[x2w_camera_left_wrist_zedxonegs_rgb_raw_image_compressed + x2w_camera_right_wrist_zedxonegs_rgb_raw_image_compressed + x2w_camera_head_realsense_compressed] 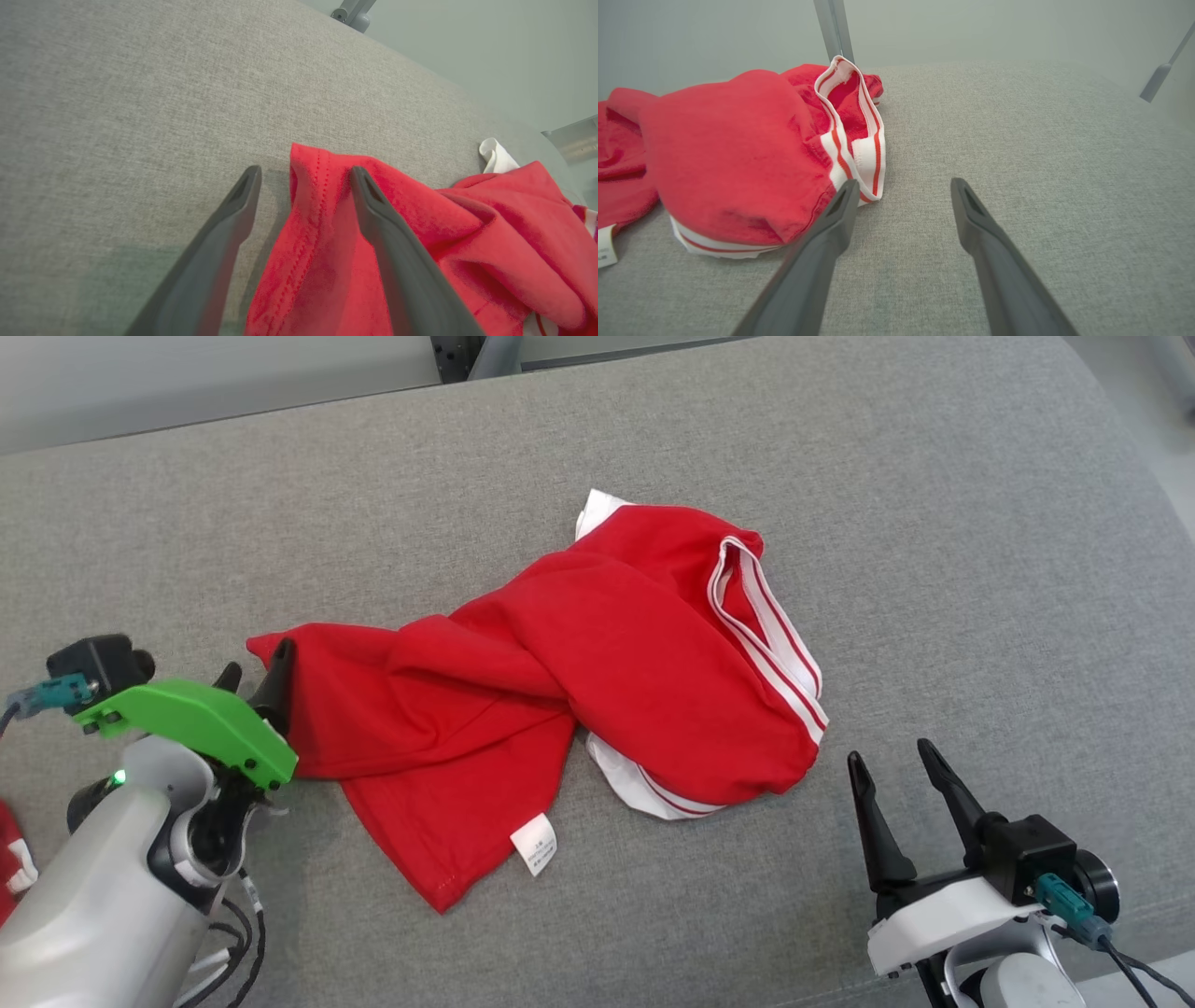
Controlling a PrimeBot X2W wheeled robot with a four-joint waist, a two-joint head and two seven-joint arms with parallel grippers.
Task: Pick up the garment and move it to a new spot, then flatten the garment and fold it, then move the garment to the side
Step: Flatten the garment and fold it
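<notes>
1. A grey cloth-covered tabletop (934,523) runs back to a pale wall (971,28) and a metal post (833,28).
2. The crumpled red garment (579,653) has its hem (308,196) lying loose between the spread left fingers (238,205).
3. The right fingers (971,210) are wide apart and empty, with the striped band (859,154) beside their left tip.

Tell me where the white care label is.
In the head view, the care label sits at the near hem of the red garment, slightly left of centre, between the left gripper and the right gripper.

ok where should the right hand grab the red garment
Probably the white striped band at the right of the garment: it stands up as an open loop facing the right hand, so come from the right and pinch its raised edge.
</notes>
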